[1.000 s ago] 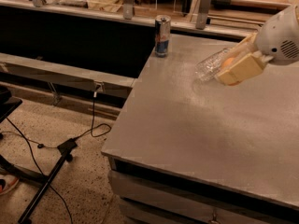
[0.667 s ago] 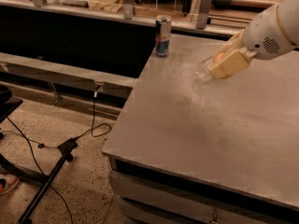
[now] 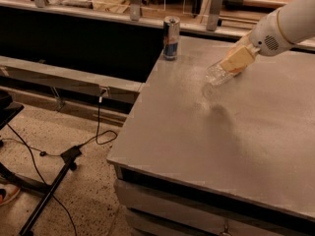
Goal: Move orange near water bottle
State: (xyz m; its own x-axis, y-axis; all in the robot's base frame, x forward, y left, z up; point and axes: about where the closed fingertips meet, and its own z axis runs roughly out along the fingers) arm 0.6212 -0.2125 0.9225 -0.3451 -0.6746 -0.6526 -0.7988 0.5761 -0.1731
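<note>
The water bottle (image 3: 215, 76), clear and crinkled, is held tilted over the grey table (image 3: 197, 136) in the far right part. My gripper (image 3: 238, 59), tan-coloured at the end of the white arm (image 3: 285, 26), sits just behind and above the bottle's far end, holding it. A thin orange-coloured edge (image 3: 235, 72) shows under the gripper; I cannot tell whether it is the orange, which is otherwise hidden.
A blue-and-silver drink can (image 3: 171, 37) stands upright at the table's far left corner. A dark counter with posts runs along the back. Left of the table the floor holds a black stand (image 3: 49, 191) and cables.
The gripper has shifted a little left and farther back, staying over the bottle's far end. The bottle has moved with the gripper; the can has not visibly moved.
</note>
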